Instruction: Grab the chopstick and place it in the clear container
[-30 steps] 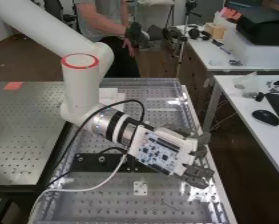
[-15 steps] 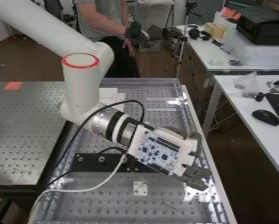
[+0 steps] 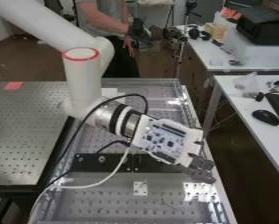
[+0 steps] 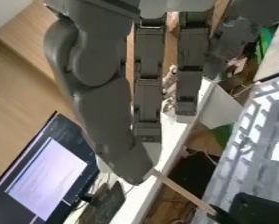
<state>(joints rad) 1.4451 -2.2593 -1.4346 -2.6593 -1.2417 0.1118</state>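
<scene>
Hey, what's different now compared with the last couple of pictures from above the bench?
In the high view, the robot hand has shifted a little to the right and up, and the arm has moved slightly up with it. The wrist view shows the chopstick held at the thumb tip. The black plate stayed put.

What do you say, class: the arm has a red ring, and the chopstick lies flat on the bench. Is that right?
Not quite: the chopstick isn't lying on the bench; the wrist view shows it held at the thumb tip of the hand. The arm does have a red ring.
</scene>
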